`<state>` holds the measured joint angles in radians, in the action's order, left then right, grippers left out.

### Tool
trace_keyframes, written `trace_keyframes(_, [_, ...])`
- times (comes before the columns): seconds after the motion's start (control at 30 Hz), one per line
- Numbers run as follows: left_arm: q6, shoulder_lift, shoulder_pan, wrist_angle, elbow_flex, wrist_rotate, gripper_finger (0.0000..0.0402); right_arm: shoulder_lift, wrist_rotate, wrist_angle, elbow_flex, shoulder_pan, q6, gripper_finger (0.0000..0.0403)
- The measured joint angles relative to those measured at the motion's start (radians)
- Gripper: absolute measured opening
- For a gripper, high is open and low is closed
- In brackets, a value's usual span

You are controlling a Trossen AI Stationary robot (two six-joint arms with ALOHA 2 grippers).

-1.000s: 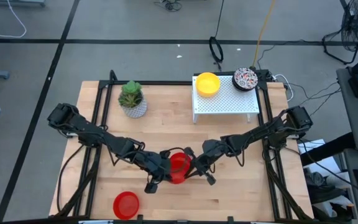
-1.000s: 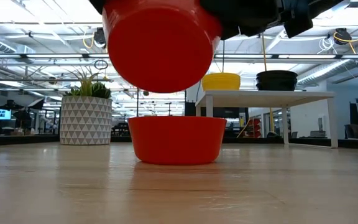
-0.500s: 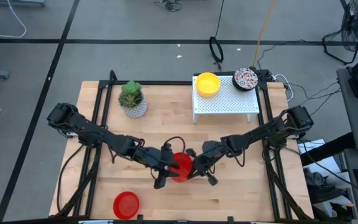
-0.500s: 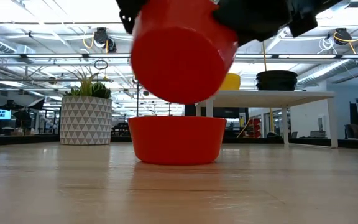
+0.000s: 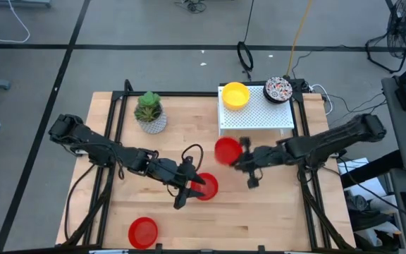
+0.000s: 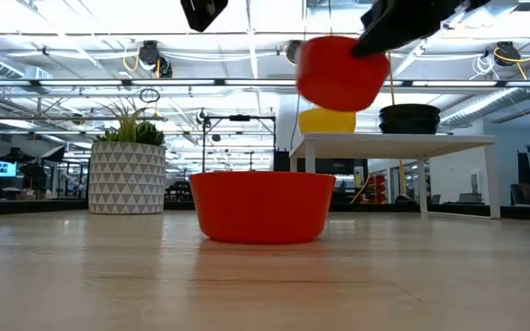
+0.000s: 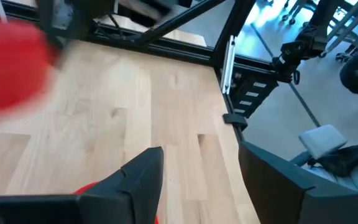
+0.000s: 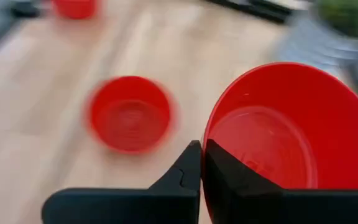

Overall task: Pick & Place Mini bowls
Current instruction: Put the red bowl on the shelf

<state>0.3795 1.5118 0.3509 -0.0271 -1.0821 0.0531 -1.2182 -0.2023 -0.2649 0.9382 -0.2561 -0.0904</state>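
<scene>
— Red bowl at the near edge [image 5: 143,231], is it sitting on the wood by itself?

— It is, near the table's front edge, left of centre. Farther in, a second red bowl [image 5: 206,186] is resting mid-table, and the left gripper [image 5: 191,185] is hanging just beside it with its fingers spread apart, gripping nothing.

— And the right gripper [image 5: 240,154]?

— It is holding a third red bowl [image 5: 226,150] up off the table, fingers pinched tight on the rim (one inside the bowl, one outside). That bowl is hovering just in front of the white stand [image 5: 256,118].

— What is standing on the stand?

— A yellow bowl [image 5: 235,95] and a speckled bowl [image 5: 278,89] are sitting side by side at its back. Off to the left, the potted plant [image 5: 149,112] is standing at the far side of the wooden table [image 5: 273,219].
</scene>
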Motion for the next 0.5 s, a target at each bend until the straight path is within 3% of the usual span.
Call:
trace_keyframes(0.17, [0.022, -0.004, 0.004, 0.002, 0.0, -0.004, 0.0214, 0.116, -0.166, -0.147, 0.001, 0.074, 0.055, 0.0])
trace_keyframes(0.5, [0.049, -0.004, 0.004, 0.002, 0.0, 0.0, 0.0214, 0.139, -0.197, -0.323, 0.001, 0.308, 0.191, 0.0])
